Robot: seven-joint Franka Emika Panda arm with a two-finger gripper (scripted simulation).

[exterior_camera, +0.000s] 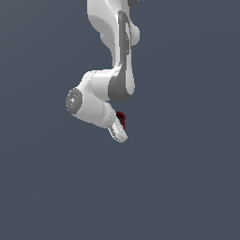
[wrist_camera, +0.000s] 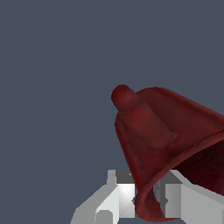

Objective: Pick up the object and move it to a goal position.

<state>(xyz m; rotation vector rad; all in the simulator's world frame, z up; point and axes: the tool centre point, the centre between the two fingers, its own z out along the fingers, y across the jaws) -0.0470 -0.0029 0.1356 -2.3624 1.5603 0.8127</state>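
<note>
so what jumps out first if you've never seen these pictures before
The white jointed robot arm hangs down from the top of the exterior view against a plain dark grey-blue backdrop. At its tip, a small dark red lumpy object sits against the end effector. In the wrist view that same object fills much of the picture, bell-like with a knob on top, between the grey fingers.

Exterior view faces the arm (exterior_camera: 110, 70) from afar; wrist view sits apparently almost against the object (wrist_camera: 162, 140).

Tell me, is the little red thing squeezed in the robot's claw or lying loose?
Squeezed. The dark red object sits between the gripper fingers in the wrist view.
</note>
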